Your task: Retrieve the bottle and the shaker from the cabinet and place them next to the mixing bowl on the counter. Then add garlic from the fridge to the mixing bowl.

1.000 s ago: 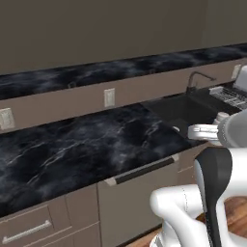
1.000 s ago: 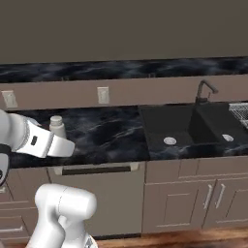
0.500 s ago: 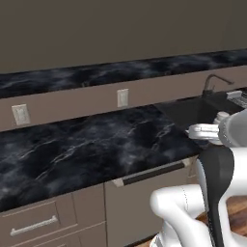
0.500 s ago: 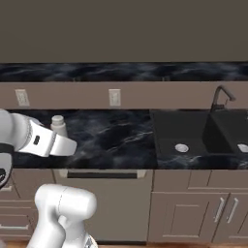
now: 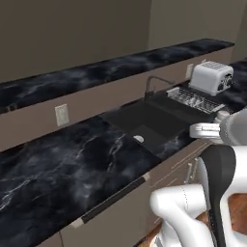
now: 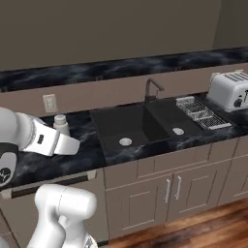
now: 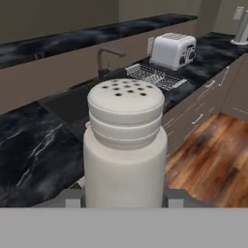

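The small off-white cylindrical shaker (image 7: 125, 145) with a rounded, perforated top stands upright between the jaws, which are closed on its lower body from both sides; in the hand view it rises right in front of the camera, with the dark finger tips (image 7: 72, 199) pressed against its base. In the right base view the same shaker (image 6: 60, 125) shows just above the end of the white arm, held in the air over the left part of the black marble-look worktop (image 6: 82, 155) with white veins, left of the sink.

The black double-basin sink (image 6: 138, 126) is set into the worktop near its middle, with a dark curved tap (image 6: 151, 90) behind it at the back edge. To the right of the sink a wire dish rack (image 6: 201, 112) lies on the worktop, and past it, toward the right end, stands a silver-white toaster (image 6: 228, 90). A pale wall socket (image 6: 49, 102) sits on the beige backsplash above the back edge, left of the sink. A black marble-look ledge (image 6: 121, 68) runs along the wall above the backsplash.

Below the worktop are taupe-brown base cabinets (image 6: 169, 189) with slim silver bar handles, and a reddish wooden floor (image 6: 203, 227) in front of them
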{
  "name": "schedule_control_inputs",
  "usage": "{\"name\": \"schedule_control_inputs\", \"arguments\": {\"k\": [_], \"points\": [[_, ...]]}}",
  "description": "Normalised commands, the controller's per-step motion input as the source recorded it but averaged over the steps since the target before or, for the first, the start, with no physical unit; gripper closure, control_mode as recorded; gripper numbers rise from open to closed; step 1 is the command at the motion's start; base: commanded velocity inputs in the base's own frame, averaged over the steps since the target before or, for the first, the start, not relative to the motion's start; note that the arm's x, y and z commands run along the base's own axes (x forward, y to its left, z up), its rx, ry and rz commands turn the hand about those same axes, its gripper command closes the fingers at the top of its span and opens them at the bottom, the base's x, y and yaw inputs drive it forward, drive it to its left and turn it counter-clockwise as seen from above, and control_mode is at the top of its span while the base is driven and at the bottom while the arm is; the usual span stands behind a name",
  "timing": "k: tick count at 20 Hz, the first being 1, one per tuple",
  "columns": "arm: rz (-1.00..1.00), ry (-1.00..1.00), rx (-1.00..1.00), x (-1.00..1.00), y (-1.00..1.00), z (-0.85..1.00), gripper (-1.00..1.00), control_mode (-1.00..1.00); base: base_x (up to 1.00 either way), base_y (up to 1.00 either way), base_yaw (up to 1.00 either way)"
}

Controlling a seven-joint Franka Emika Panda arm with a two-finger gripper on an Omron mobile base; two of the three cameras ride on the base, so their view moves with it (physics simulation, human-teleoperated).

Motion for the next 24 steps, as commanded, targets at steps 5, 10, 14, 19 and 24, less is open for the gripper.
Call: {"name": "schedule_control_inputs", "arguments": {"k": [5,10,14,19,24], "points": [[0.0,0.0,0.0,0.0,0.0,0.0,1.0,1.0,0.92,-0.04,-0.47],[0.0,0.0,0.0,0.0,0.0,0.0,1.0,1.0,0.78,-0.13,-0.45],[0.0,0.0,0.0,0.0,0.0,0.0,1.0,1.0,0.33,-0.64,-0.5],[0.0,0.0,0.0,0.0,0.0,0.0,1.0,1.0,0.21,-0.8,-0.56],[0.0,0.0,0.0,0.0,0.0,0.0,1.0,1.0,0.63,0.0,-0.43]]}}
